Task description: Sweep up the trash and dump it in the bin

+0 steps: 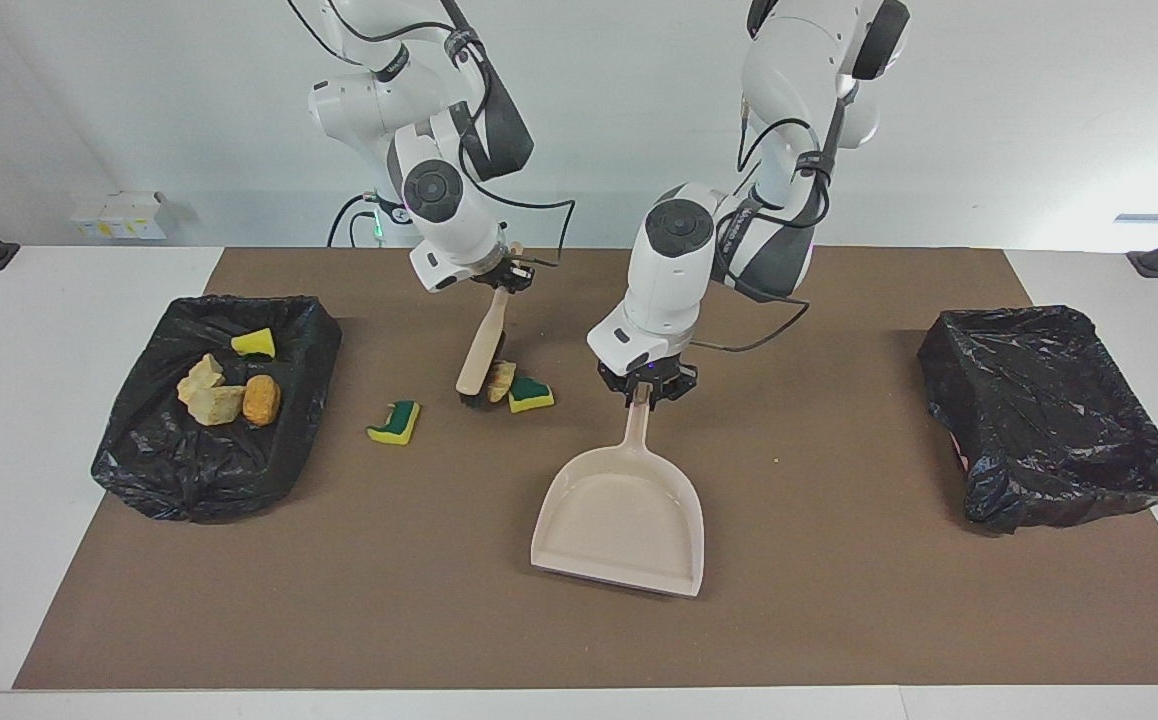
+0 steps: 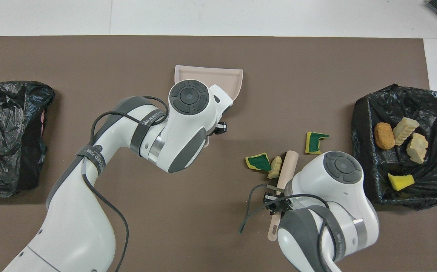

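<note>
Closest to the robots, the right gripper (image 1: pixel 504 272) is clamped on the top of the beige brush (image 1: pixel 484 345) handle, the brush slanting down so its dark bristles rest on the brown mat (image 1: pixel 839 620). Clock directions are read in the facing view: a tan sponge chunk (image 1: pixel 501 378) touches the bristles at their three o'clock, and a yellow-and-green sponge chunk (image 1: pixel 530 393) lies against it, again at three o'clock. Just past these, the left gripper (image 1: pixel 645 388) is closed on the end of the beige dustpan (image 1: pixel 619 520) handle; the pan itself lies at five o'clock from the two chunks, its open lip pointing away from the robots. A third, green-faced sponge chunk (image 1: pixel 395 421) lies alone at eight o'clock from the bristles. At its nine o'clock stands the lined bin (image 1: pixel 309 310), holding a yellow chunk (image 1: pixel 254 343), two tan chunks (image 1: pixel 209 392) and an orange chunk (image 1: pixel 261 399). A second lined bin (image 1: pixel 1049 410) stands at the left arm's end. Sweeping well here likely means keeping the bristles flat on the mat and herding both chunks together with short strokes, while the pan is turned so its lip meets them.
</note>
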Motion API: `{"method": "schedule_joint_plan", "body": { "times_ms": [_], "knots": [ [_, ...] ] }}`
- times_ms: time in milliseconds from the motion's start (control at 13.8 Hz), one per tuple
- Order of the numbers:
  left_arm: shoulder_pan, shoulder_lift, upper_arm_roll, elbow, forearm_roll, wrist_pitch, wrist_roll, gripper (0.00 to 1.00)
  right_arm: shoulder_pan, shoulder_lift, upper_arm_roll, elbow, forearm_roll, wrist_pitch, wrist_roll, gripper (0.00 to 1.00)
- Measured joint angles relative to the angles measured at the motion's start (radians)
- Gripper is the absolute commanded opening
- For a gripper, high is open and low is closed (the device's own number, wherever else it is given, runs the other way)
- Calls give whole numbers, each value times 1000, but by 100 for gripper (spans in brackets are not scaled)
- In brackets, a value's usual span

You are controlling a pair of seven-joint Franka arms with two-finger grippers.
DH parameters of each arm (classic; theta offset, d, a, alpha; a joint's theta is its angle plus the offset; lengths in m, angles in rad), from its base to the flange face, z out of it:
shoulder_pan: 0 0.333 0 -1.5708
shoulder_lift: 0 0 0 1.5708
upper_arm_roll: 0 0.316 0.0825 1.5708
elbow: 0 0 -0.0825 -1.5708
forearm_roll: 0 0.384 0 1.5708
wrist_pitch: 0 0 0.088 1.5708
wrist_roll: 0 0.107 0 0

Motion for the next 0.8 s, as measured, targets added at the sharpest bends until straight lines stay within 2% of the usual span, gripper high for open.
{"method": "schedule_joint_plan", "body": {
  "times_ms": [217,506,651,795],
  "knots": [
    [56,-75,3,-46,24,-40,285,0,-8,20,-4,90,-135,-53,-3,0],
    [210,-238,7,-166,27,-59,798,0,-30,32,-6,90,-342,-55,-98,0],
    [279,-281,8,-213,27,-83,1011,0,-88,36,-9,77,-452,-55,-198,0],
    [322,-306,8,-271,26,-86,1143,0,-154,36,-13,54,-512,-36,-297,0]
  ]
}}
